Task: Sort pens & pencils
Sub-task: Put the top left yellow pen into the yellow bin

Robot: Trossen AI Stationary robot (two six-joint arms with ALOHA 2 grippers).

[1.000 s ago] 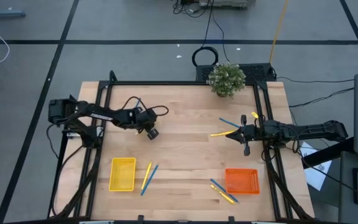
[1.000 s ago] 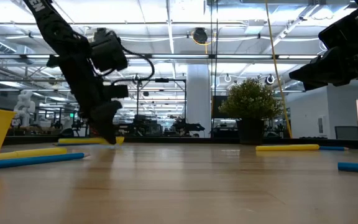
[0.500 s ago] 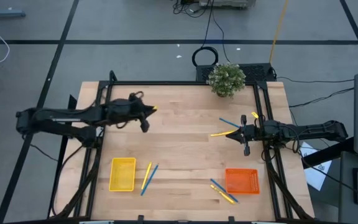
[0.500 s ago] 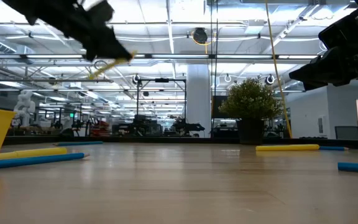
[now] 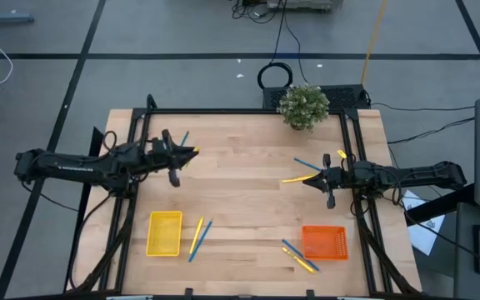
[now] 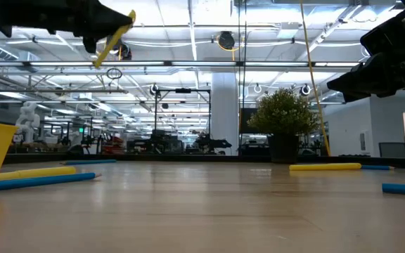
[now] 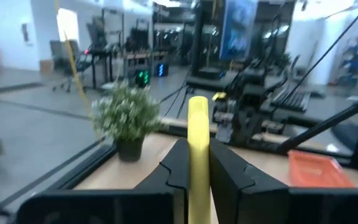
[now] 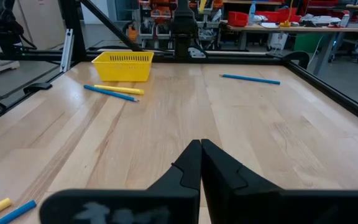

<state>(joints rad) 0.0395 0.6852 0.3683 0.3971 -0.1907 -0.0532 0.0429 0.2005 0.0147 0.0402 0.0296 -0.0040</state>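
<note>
High view shows the left gripper [image 5: 176, 159] lifted above the far left part of the counter [image 5: 248, 200], and its fingers [image 7: 178, 163] pinch one yellow pencil [image 7: 197, 155] between them. In the left wrist view the pencil stands crosswise to the fingers; it is held near its upper end and much of its length is free. I judge the pencil light and stiff, with a smooth, slightly slippery body; a hold nearer the middle would keep it from swinging or sliding. A thin stick like this can also turn in the hold if it touches a basket wall.

The yellow basket [image 5: 164, 233] lies nearer the front edge than the left fingers, and just beside it lie one more pencil [image 5: 196, 236] and a blue pen [image 5: 201, 240] close together. Another blue pen [image 5: 184, 137] lies just behind the left fingers. The air between the fingers and the yellow basket looks free, so nothing seems to block the way down to it.

The right gripper [image 5: 331, 188] waits low at the right side, its fingers pressed together and holding nothing. Just beside them lie a pencil [image 5: 295, 178] and a pen [image 5: 307, 165]. The orange basket [image 5: 323, 242] is in front of them, with more pens and pencils [image 5: 299, 257] beside it. A potted plant [image 5: 303, 106] stands at the far edge, well apart from both.
</note>
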